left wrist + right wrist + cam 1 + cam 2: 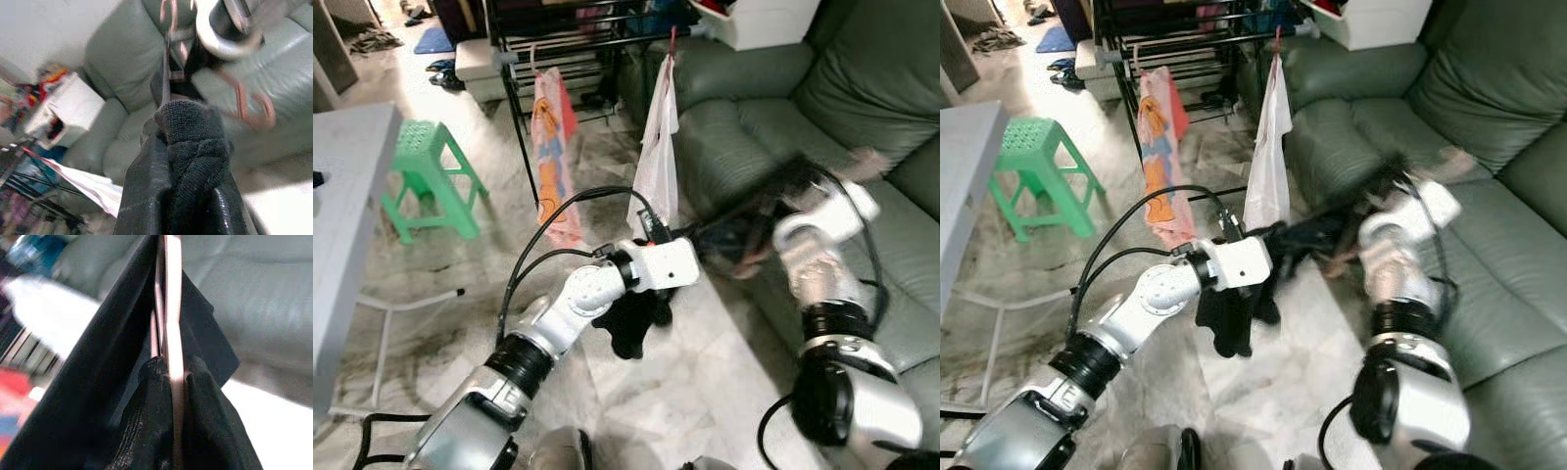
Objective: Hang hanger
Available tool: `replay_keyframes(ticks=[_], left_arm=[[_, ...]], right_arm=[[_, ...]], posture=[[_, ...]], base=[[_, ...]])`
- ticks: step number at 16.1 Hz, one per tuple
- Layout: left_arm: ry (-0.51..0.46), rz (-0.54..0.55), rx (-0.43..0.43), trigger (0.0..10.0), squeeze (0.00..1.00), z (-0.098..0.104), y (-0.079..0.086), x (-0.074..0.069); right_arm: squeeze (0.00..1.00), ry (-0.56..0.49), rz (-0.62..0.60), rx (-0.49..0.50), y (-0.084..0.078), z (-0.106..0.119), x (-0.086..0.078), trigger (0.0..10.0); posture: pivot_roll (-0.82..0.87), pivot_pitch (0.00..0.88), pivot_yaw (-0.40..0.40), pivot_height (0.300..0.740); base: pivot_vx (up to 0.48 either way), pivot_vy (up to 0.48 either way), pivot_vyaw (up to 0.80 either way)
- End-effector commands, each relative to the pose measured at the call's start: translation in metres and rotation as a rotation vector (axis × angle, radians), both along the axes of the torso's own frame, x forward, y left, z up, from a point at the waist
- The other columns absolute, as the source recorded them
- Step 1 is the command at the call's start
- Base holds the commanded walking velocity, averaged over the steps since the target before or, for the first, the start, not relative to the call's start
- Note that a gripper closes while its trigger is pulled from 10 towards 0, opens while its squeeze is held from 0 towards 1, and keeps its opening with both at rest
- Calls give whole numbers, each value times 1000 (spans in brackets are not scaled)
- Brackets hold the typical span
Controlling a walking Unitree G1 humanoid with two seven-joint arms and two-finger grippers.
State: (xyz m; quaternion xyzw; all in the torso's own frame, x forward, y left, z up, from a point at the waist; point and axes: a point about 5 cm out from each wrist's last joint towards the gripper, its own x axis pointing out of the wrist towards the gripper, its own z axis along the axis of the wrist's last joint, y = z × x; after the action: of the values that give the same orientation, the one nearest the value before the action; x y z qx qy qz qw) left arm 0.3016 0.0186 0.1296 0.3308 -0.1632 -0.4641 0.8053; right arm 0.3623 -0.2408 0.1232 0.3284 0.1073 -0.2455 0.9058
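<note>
A black knit garment (631,323) hangs below my left gripper (710,238), which is shut on a fold of it (193,147). A pink hanger (173,308) runs through the black cloth; its hook (247,100) curls beside my right wrist. My right gripper (171,377) is shut on the hanger's bar with cloth on both sides. In the eye views the right arm (818,250) is blurred, just in front of the green sofa (754,127). The black drying rack (578,39) stands further back, with an orange-pink cloth (551,147) and a white cloth (658,147) hanging from it.
A green plastic stool (431,176) stands at the left, beside a grey table (342,196). A white box (764,20) rests on the sofa's arm. The marble floor (705,382) lies between me and the rack. Shoes and mats lie far back.
</note>
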Motion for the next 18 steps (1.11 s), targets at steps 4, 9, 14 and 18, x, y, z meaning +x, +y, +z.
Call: replay_keyframes(ticks=[4, 9, 14, 18], left_arm=[[128, -84, -41, 10000, 525, -7, -4, -13], [190, -131, -35, 10000, 1000, -13, -11, -19], [184, -6, -17, 10000, 1000, -17, 18, -5], [99, 211, -105, 10000, 1000, 1, 52, 22]], right_arm=[[0, -488, 185, -270, 25, 120, 30, 10000], [0, -684, 489, -543, 87, 136, 17, 10000], [0, -694, 688, -822, 88, 115, -13, 10000], [0, -609, 850, -937, 76, 86, -36, 10000]], posture=[[-50, 0, 9, 740], [-49, 0, 7, 740], [-56, 0, 11, 740], [-55, 0, 10, 740]], base=[[0, 0, 0], [0, 0, 0], [0, 0, 0], [0, 0, 0]])
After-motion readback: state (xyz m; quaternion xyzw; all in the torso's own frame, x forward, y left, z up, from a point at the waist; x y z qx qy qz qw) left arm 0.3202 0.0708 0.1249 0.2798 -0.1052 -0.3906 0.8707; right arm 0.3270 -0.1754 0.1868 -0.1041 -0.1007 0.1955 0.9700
